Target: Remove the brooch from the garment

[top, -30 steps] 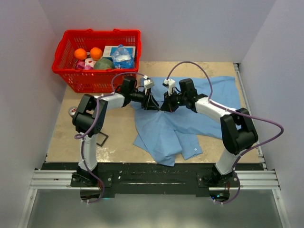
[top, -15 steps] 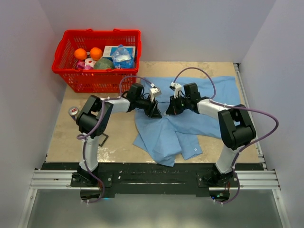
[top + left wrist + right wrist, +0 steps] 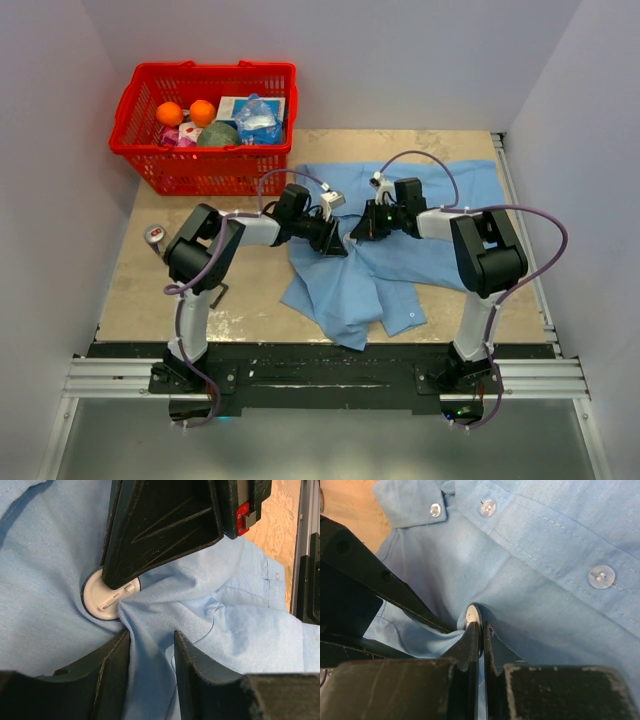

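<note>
- Brooch point(image 3: 106, 601) is sitting pinned at the middle of the shirt point(image 3: 450, 185), with its white back and clasp showing
- Right tool point(image 3: 481, 628) is clamping the brooch's rim, jaws nearly together
- Left tool point(image 3: 151, 647) is poised over a shirt fold, jaws half apart
- Best handling, I judge: left should keep the shirt taut while right is easing the pin out along its own line, never yanking
</note>
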